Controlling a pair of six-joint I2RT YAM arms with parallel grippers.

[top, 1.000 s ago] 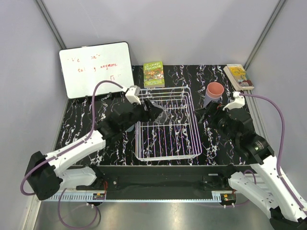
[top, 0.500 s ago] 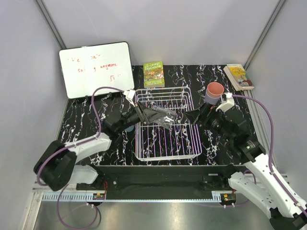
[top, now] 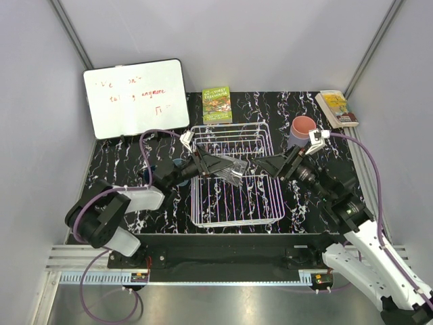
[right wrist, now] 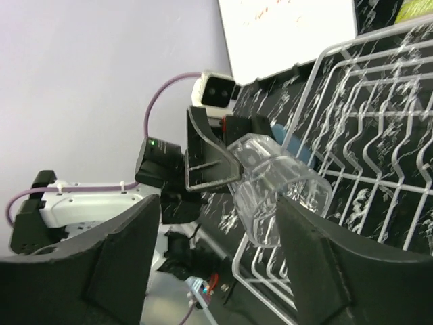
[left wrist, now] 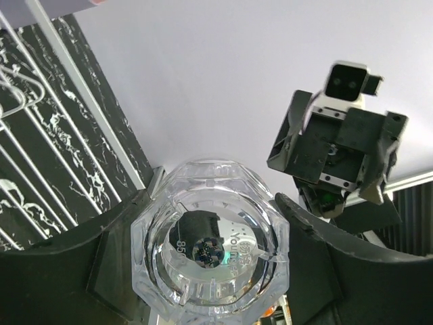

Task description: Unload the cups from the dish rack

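My left gripper [top: 226, 167] is shut on the clear faceted glass [top: 237, 170] and holds it on its side above the white wire dish rack [top: 237, 222]. In the left wrist view the glass [left wrist: 210, 250] fills the space between my fingers. My right gripper [top: 268, 166] is open just right of the glass. In the right wrist view its mouth [right wrist: 281, 183] points between my open right fingers [right wrist: 115, 257]. A salmon-pink cup [top: 303, 126] stands right of the rack, on a lavender one. A blue cup [right wrist: 298, 145] shows beyond the rack's left side.
A whiteboard [top: 135, 98] leans at the back left. A green book [top: 216, 105] lies behind the rack and another book [top: 336, 107] at the back right corner. Grey walls close in the table on three sides.
My left gripper has carried the glass to the right over the rack and tipped it sideways. My right gripper has moved left toward it, from beside the pink cup.
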